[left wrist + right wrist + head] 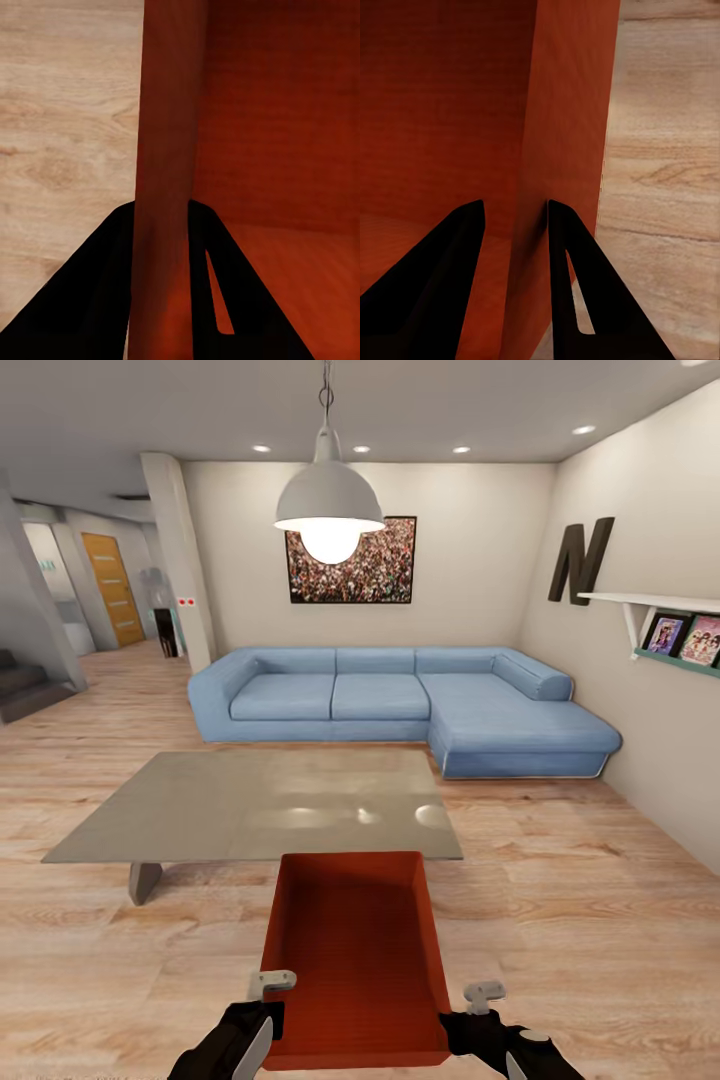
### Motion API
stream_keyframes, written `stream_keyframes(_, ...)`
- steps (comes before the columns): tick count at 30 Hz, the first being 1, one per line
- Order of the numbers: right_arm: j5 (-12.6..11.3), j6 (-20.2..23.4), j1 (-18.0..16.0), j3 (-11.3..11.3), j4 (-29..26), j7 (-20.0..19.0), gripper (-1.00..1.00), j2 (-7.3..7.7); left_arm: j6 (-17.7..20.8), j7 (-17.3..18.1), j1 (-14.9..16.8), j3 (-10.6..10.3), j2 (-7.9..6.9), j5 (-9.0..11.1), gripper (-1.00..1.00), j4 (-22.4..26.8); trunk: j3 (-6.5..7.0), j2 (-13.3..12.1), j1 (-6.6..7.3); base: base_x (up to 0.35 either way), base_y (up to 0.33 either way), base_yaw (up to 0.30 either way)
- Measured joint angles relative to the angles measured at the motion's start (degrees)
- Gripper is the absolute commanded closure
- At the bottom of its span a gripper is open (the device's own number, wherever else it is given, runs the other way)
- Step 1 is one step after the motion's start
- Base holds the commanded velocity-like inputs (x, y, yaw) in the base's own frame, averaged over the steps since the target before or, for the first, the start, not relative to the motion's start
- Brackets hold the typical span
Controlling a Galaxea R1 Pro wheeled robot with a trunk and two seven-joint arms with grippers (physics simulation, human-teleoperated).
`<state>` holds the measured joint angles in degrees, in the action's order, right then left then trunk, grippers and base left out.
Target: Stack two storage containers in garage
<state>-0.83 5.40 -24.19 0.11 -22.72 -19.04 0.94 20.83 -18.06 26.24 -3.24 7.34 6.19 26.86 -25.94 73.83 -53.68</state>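
Orange-red storage container sits low centre in the head view, held between both grippers, open top up, nothing visible inside. Its far end lies just in front of the near edge of the grey coffee table; whether they touch, can't tell.

Left gripper is at the container's left wall near the close corner. In the left wrist view the left gripper straddles that wall: one black finger outside over the wood plank floor, the other inside the bin, both pressed to the wall. Narrow, clamped on the container.

Right gripper mirrors it on the right wall. In the right wrist view the right gripper has one finger inside, one outside, wall between them, floor beyond. Also narrow, closed onto the container wall.

Container's underside isn't visible, so can't tell if it's resting on the floor or lifted.

Surroundings are the living room: light wood floor, blue corner sofa behind the table against the beige back wall, framed crowd picture above it, white pendant lamp hanging in front. Dark letter N and a shelf with photos on the right wall. Hallway with an orange door off to the left.
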Motion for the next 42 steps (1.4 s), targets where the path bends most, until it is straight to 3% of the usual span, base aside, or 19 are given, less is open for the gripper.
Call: stream_keyframes(42,0.1,0.0,0.0,-0.1,0.0,-0.1,1.0,-0.02,0.0,0.0,0.0,0.0,-0.06,0.2,1.0,0.0,10.65,-16.9,9.23,0.0,0.0,0.177)
